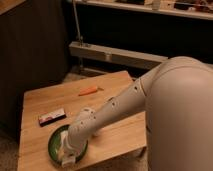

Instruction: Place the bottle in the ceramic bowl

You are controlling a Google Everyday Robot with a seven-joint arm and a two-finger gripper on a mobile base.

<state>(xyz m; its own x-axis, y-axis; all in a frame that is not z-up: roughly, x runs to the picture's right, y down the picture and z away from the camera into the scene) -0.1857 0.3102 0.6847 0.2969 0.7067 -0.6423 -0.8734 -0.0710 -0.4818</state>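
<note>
The ceramic bowl [53,140], dark green and shallow, sits at the front left corner of the wooden table [115,132]. My gripper [67,155] is at the end of the white arm [112,107], down over the bowl's front right part and reaching into it. A pale cream shape at the gripper's tip lies inside the bowl. I cannot tell it apart from the gripper, so the bottle is not clearly seen.
A flat black-and-white box with a red stripe [52,116] lies just behind the bowl. An orange carrot [88,91] lies toward the table's back. The arm's big white shoulder [180,115] fills the right side. A dark cabinet and a metal rail stand behind the table.
</note>
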